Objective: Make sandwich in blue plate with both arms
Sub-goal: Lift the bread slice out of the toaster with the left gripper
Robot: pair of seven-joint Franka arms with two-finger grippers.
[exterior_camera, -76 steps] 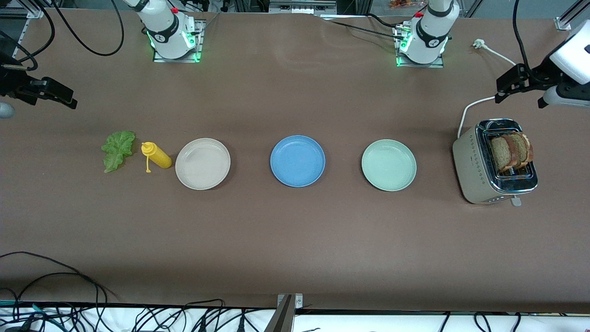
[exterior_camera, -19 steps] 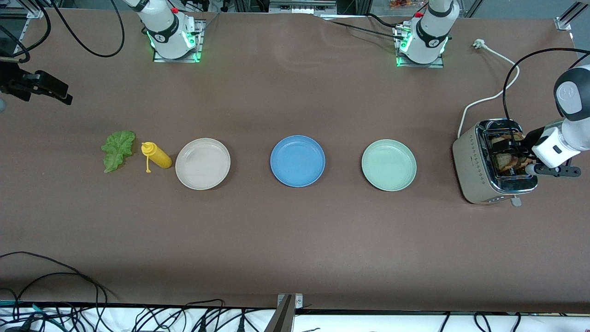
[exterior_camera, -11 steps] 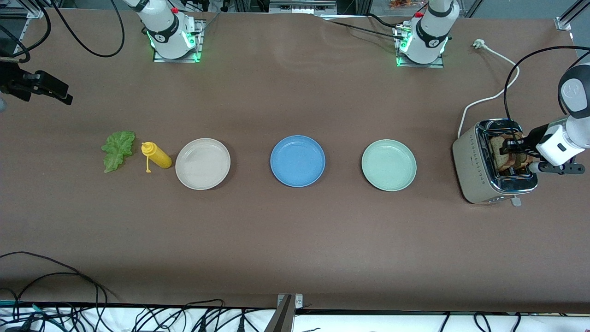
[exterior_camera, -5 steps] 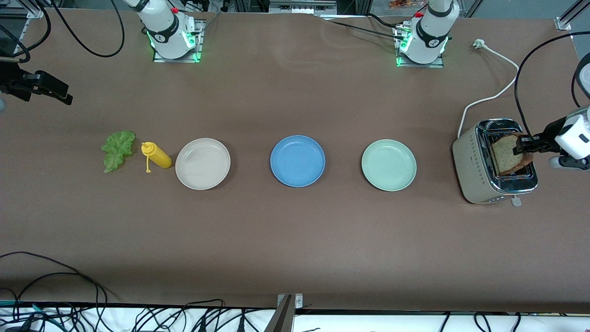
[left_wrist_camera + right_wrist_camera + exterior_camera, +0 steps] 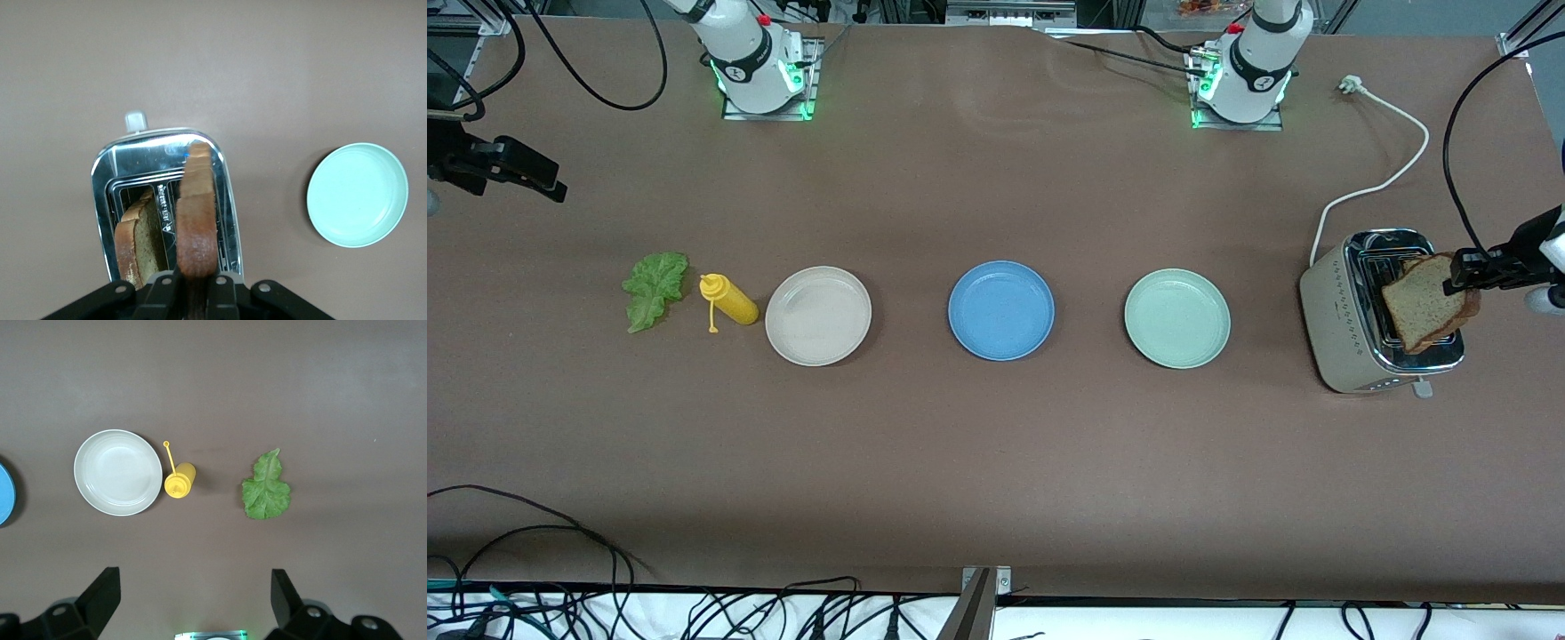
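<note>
A brown bread slice hangs over the toaster, pinched at its upper crust by the left gripper, whose fingers are closed tight on it. In the left wrist view a second slice stands in the toaster's other slot, beside the lifted one. The toaster sits at the left arm's end of the table, its white cord trailing toward the arm bases. The blue plate lies bare mid-table, between a pale green plate and a beige plate. Beside the beige plate, toward the right arm's end, stand a yellow squeeze bottle and then a lettuce leaf. The right gripper waits above that end, fingers spread wide and holding nothing.
</note>
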